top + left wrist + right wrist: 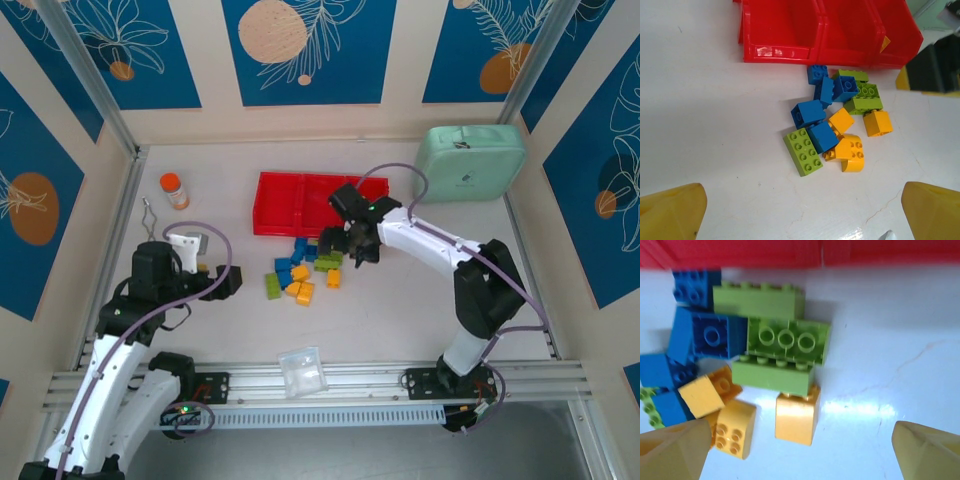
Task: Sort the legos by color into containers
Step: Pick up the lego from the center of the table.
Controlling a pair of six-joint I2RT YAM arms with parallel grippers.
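Note:
The legos [303, 272] lie in a loose pile of blue, green and orange bricks on the white table, just in front of the red tray [285, 205] and its square containers. My right gripper [356, 246] hangs over the pile's right end, open. In the right wrist view its fingertips [672, 450] flank an orange brick [796, 417] that lies against a green brick [774, 376], with the gripper [800, 455] empty. My left gripper [222, 283] sits left of the pile, open and empty [802, 220]. A flat green brick [803, 151] is the nearest to it, and the tray's front wall [780, 51] lies beyond.
A mint-green case [470, 162] stands at the back right. An orange-capped bottle [175, 190] and a small metal tool [150, 215] are at the back left. A clear plastic bag [302, 370] lies by the front rail. Walls close in the sides and back.

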